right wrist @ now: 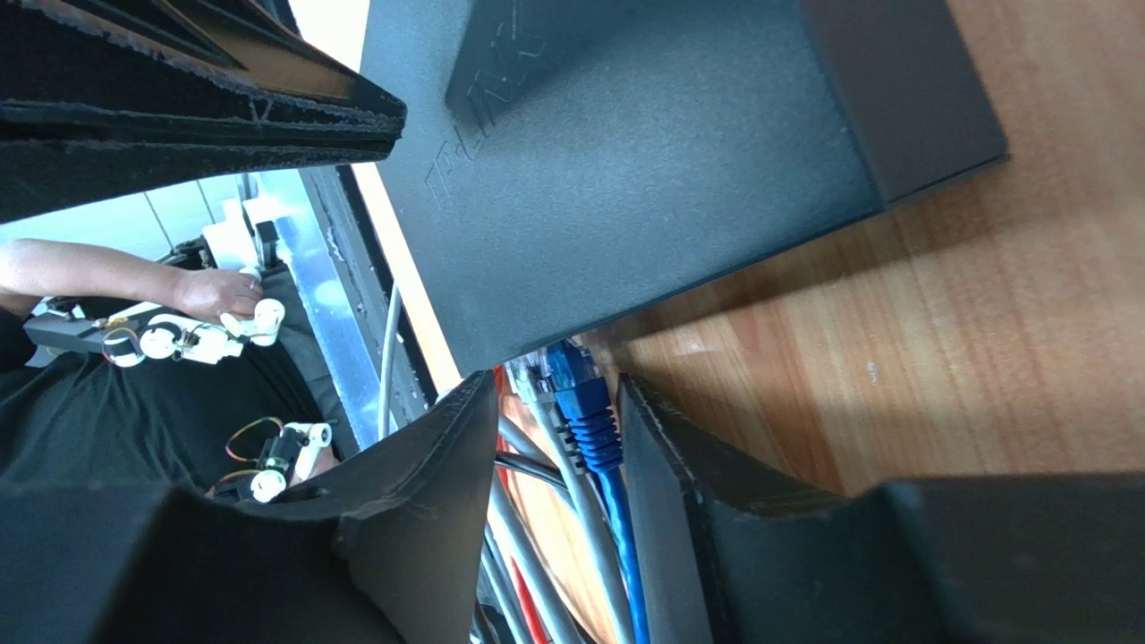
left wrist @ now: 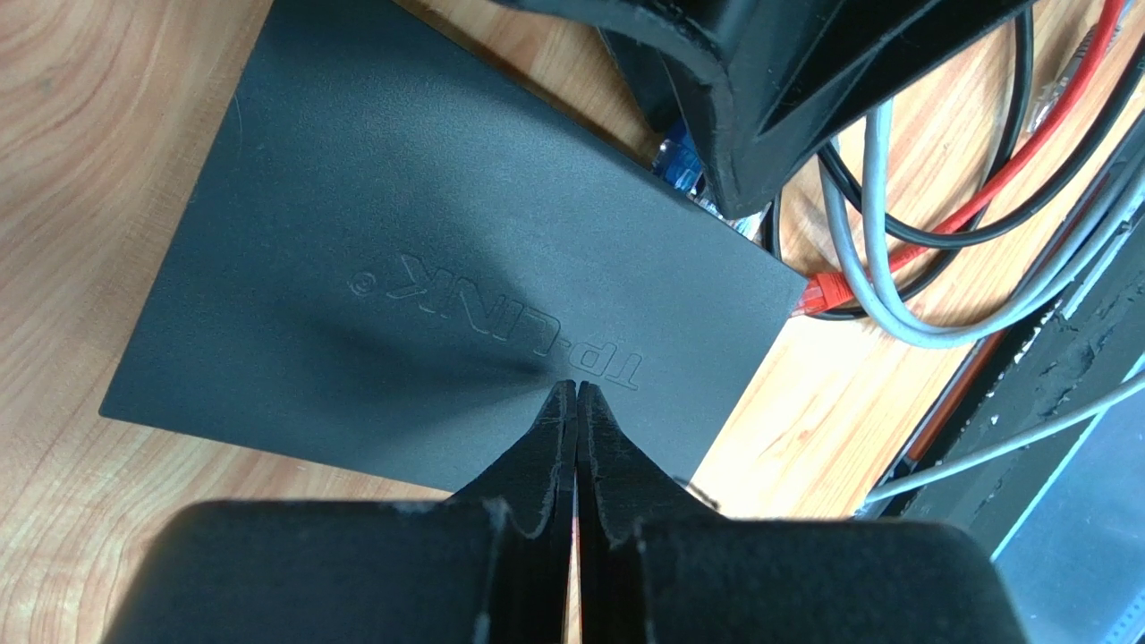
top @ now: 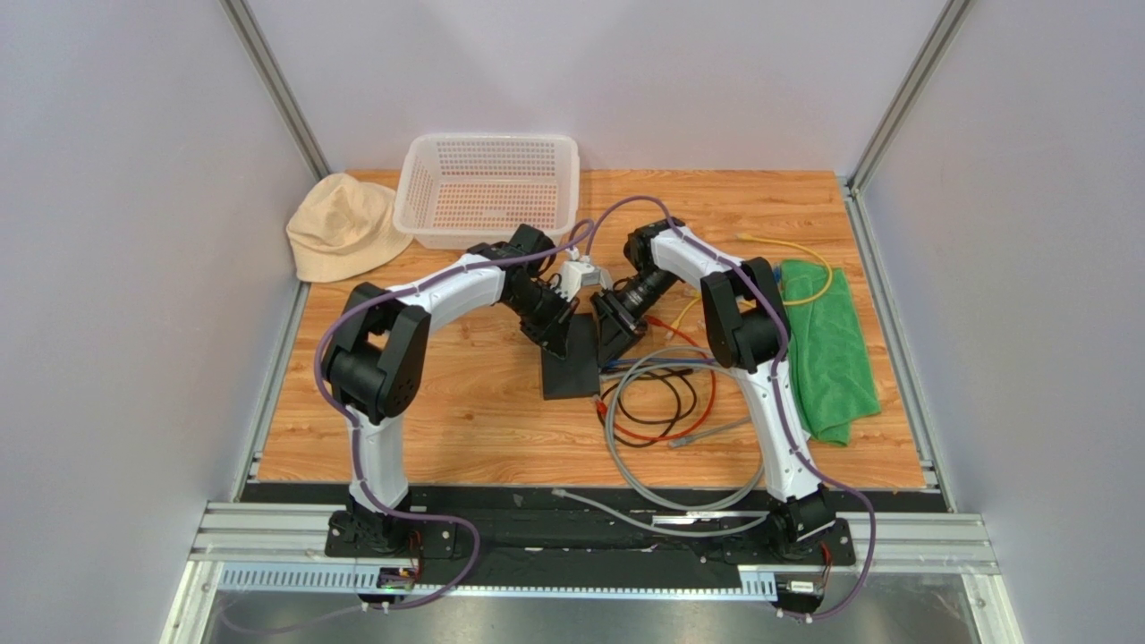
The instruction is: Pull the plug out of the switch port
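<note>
Black switch (left wrist: 403, 269) lies on the tabletop (top: 444, 416) under the clenched left gripper (left wrist: 578, 403); the right gripper (right wrist: 554, 387) straddles the blue plug (right wrist: 583, 400) with jaws apart.

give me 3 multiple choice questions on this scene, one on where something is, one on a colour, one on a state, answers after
1. Where does the white basket stand?
A. at the far edge of the table, beside the tan hat
B. on a green cloth
C. between the arm bases

2. What colour is the plug that the right hand straddles?
A. green
B. blue
C. white

3. How is the left hand?
A. wide open over the basket
B. shut, tips on top of the switch
C. shut on a cable

Answers:
1 A: the top view shows it at the back, next to the hat.
2 B: the right wrist view shows a blue plug between the two fingers.
3 B: the left wrist view shows the fingers pressed together on the black lid.
</note>
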